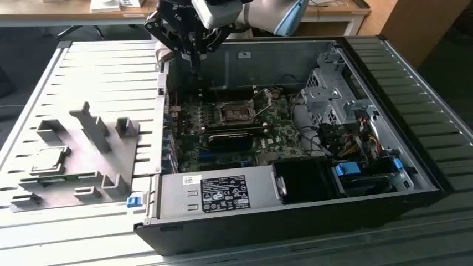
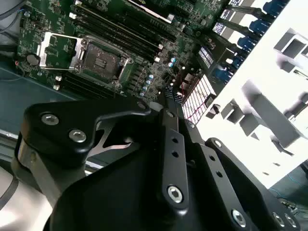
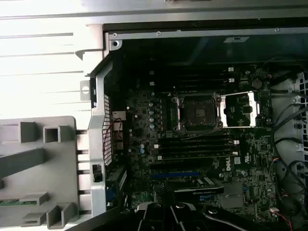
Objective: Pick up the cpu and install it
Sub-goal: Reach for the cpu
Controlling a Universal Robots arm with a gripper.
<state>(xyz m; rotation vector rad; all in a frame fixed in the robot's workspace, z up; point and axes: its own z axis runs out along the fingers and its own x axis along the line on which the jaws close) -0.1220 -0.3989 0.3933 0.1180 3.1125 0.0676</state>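
The cpu (image 1: 48, 159), a flat silvery square, lies on the grey fixture plate (image 1: 81, 166) at the exterior view's left, outside the computer case. My gripper (image 1: 196, 70) hangs over the case's back left corner, far from the cpu, fingers pressed together and holding nothing. In the second wrist view the gripper (image 2: 167, 94) tapers to a point above the motherboard. The dark cpu socket (image 1: 238, 113) sits mid-board with no chip in it. Its metal load plate (image 2: 57, 48) is flipped open beside the socket (image 2: 103, 57). The first wrist view shows that socket (image 3: 197, 113) and plate (image 3: 240, 109).
The open black computer case (image 1: 414, 166) lies on a slatted metal table (image 1: 103, 72). A power supply (image 1: 221, 194), drive cage (image 1: 336, 94) and cable bundles (image 1: 347, 138) crowd the case's near and right sides. Upright grey blocks (image 1: 92, 124) stand on the fixture plate near the cpu.
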